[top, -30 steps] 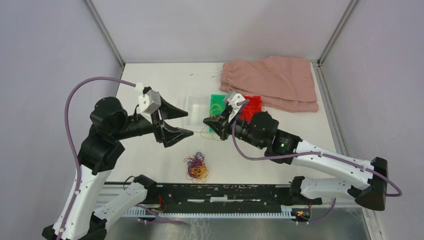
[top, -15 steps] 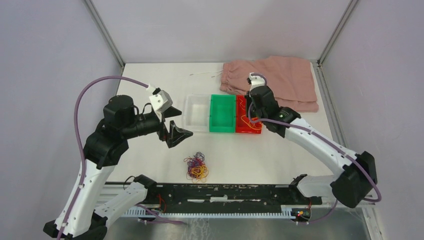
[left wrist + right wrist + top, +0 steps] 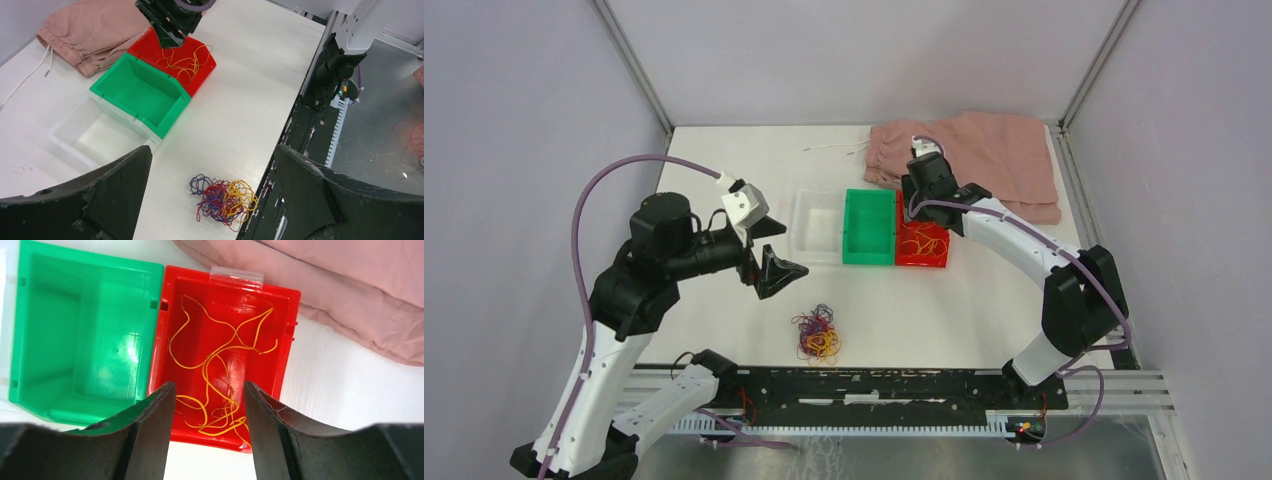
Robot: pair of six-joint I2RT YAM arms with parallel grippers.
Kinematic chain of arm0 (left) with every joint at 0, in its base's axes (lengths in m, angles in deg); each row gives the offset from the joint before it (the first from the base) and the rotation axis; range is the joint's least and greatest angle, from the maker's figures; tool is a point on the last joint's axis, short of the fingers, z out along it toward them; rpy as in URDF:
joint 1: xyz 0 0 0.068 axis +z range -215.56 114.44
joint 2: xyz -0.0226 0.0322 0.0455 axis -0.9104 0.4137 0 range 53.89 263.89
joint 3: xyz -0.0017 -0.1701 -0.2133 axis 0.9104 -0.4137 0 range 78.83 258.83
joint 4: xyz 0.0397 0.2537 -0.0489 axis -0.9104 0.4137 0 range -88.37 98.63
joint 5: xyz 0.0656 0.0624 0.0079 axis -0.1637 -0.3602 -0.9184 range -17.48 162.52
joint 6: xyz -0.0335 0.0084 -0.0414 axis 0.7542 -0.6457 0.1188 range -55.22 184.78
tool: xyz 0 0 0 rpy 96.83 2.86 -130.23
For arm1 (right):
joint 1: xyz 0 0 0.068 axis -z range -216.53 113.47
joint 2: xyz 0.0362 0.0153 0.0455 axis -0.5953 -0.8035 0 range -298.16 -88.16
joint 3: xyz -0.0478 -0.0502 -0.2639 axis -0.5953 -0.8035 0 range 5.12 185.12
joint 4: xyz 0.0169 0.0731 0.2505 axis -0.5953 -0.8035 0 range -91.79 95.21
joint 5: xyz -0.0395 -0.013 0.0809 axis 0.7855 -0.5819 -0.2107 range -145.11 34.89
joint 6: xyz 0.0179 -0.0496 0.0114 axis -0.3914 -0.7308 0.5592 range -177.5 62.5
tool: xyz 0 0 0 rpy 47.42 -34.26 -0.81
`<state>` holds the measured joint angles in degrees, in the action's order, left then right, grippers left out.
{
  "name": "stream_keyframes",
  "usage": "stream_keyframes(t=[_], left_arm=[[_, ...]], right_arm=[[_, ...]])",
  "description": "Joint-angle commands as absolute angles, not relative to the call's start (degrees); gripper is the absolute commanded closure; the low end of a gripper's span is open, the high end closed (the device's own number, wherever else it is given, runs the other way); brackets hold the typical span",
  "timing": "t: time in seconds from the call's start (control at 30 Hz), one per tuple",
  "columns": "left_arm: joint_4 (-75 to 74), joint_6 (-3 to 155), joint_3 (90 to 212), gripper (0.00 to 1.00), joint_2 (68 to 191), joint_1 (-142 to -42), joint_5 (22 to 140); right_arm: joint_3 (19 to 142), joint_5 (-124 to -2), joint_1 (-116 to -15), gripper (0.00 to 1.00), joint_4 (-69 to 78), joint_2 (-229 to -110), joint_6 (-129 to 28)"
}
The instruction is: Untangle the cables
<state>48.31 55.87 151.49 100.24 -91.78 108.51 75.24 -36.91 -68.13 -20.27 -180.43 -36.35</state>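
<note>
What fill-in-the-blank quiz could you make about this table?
The loose wires in the red bin are ___.
The empty bin beside it is ___.
The tangled clump lies on the ___.
The cloth behind the bins is ___.
Missing words: yellow, green, table, pink.

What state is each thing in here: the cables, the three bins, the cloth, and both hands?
left hand: open, empty, above the table.
right hand: open, empty, over the red bin.
cable clump: tangled, lying on the table, not held.
yellow cables: loose strands inside the red bin.
red bin: holds only the yellow strands.
green bin: empty.
clear bin: empty.
pink cloth: folded, lying at the table's far side.
</note>
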Motion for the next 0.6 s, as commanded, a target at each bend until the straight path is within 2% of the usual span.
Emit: stream_keyframes(t=[0.0,0.13,0.3,0.57], left_arm=[[47.6,52.6,151.9,0.01,99.8,-92.0,108.6],[47.6,52.6,151.3,0.01,100.3,-92.0,108.9],[49.3,51.1,149.3,0.01,100.8,-92.0,108.8],[50.6,46.2,143.6,0.01,99.7,-92.0,105.9]], right_arm=[[80.1,-33.6,-67.8,0.40,-22.2,-178.1,-37.7],[79.2,-34.5,-68.0,0.43,-21.9,-174.5,-37.3],[73.7,-44.7,-69.8,0.43,-16.4,-166.9,-36.2],[63.4,-48.0,-92.1,0.42,-10.3,-162.8,-34.5]])
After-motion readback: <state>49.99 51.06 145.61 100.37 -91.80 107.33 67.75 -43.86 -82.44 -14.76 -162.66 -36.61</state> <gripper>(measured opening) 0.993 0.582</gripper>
